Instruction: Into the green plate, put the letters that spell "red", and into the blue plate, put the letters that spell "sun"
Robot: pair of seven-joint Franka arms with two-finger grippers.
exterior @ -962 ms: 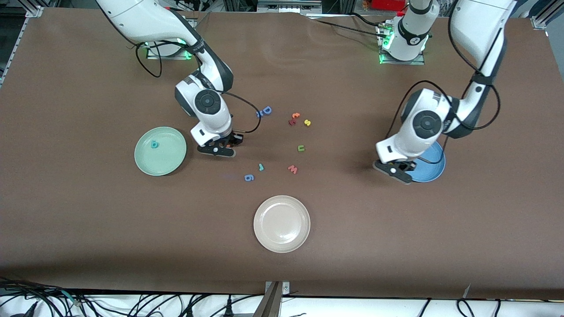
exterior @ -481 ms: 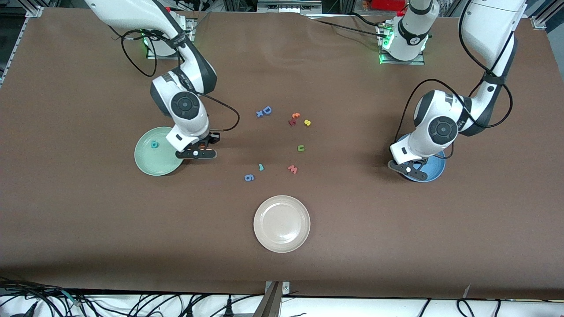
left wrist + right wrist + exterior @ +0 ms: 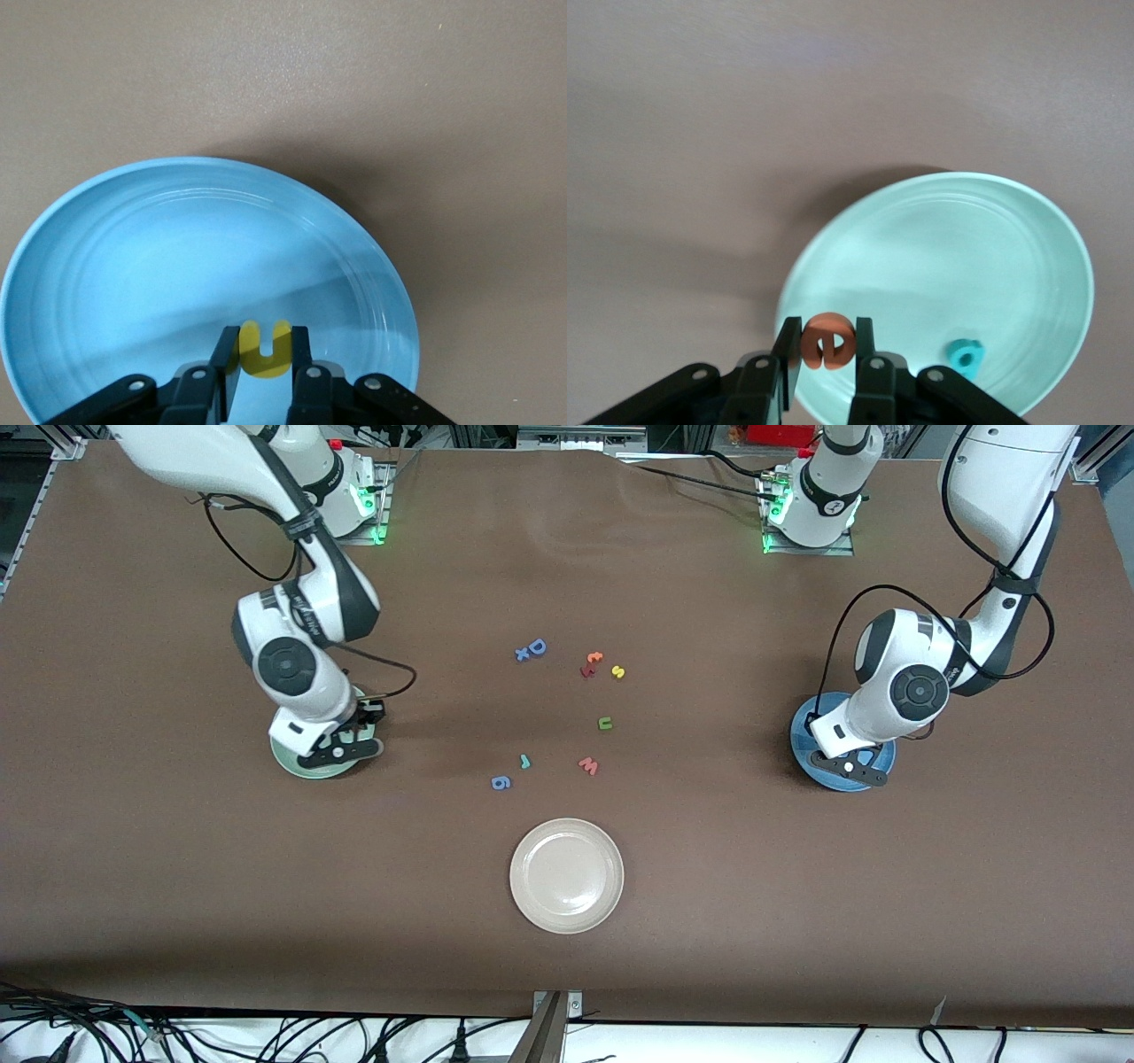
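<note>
My right gripper [image 3: 339,746] hangs over the green plate [image 3: 292,762], at the side toward the table's middle. It is shut on the orange "e" [image 3: 828,343], held on edge between the fingers [image 3: 788,341] just above the plate's rim [image 3: 966,257]. The teal "d" [image 3: 963,357] lies in that plate. My left gripper [image 3: 849,766] is over the blue plate [image 3: 804,731], shut on the yellow "c" [image 3: 252,351] above the plate's floor [image 3: 133,257]. Yellow "s" [image 3: 617,672], olive "u" [image 3: 605,724] and teal "r" [image 3: 524,761] lie mid-table.
Other letters lie among them: a blue "D" [image 3: 536,646], an orange "t" [image 3: 594,658], a salmon "w" [image 3: 588,765] and a blue "g" [image 3: 500,782]. A cream plate [image 3: 567,875] sits nearer to the front camera than the letters.
The right arm has carried the orange "e" from mid-table toward its own end, over the green plate. The left gripper has moved from the blue plate's edge to over its middle.
</note>
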